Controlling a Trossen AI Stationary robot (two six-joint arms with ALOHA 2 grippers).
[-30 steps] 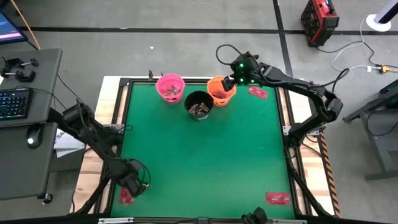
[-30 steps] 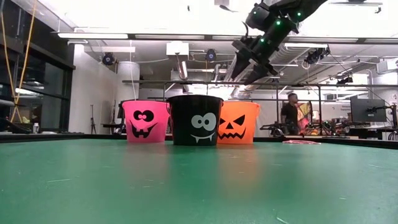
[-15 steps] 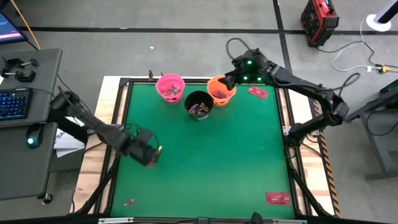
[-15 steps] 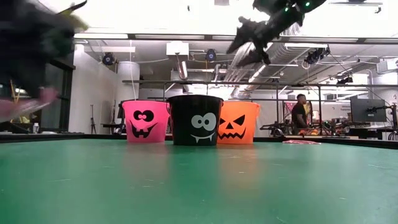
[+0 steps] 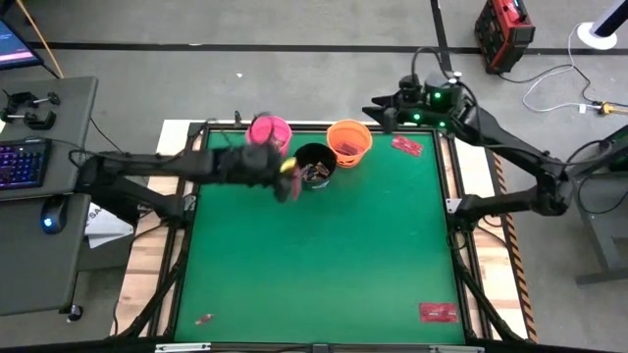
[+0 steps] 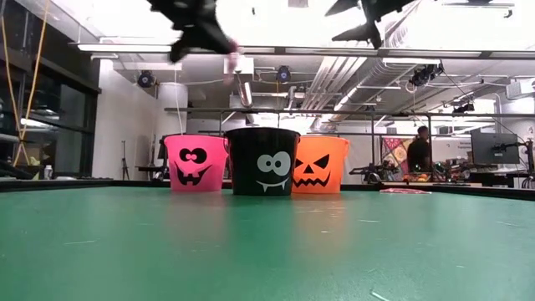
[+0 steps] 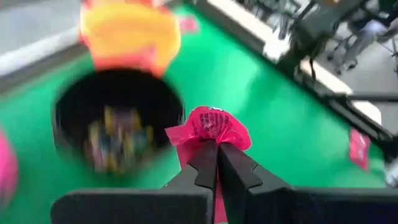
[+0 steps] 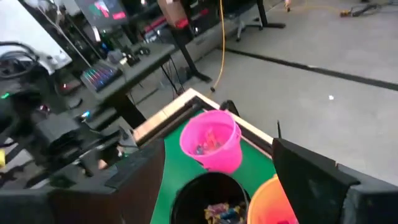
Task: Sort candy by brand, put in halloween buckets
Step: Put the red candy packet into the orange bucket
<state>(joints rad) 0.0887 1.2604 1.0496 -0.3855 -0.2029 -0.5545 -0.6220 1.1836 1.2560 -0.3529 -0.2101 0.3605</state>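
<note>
While your left gripper (image 7: pixel 217 158) hangs high over the green table (image 5: pixel 324 245), its fingers are pressed together on a crinkly red candy wrapper (image 7: pixel 208 127), which puffs out just past the fingertips. Directly beyond that claw sits the round black plastic bucket (image 5: pixel 314 163), sweets showing inside it; the orange bucket (image 5: pixel 349 141) stands just beyond the black one, and the pink bucket (image 5: pixel 269 132) sits to the claw's other side. Your right gripper (image 5: pixel 381 106) waits with fingers spread wide and nothing between them, raised past the table's far edge, near the orange bucket. Flat red packets lie on the table: one (image 5: pixel 406 145) below and beside that open claw, one (image 5: pixel 438 313) far from both claws at the near right corner.
</note>
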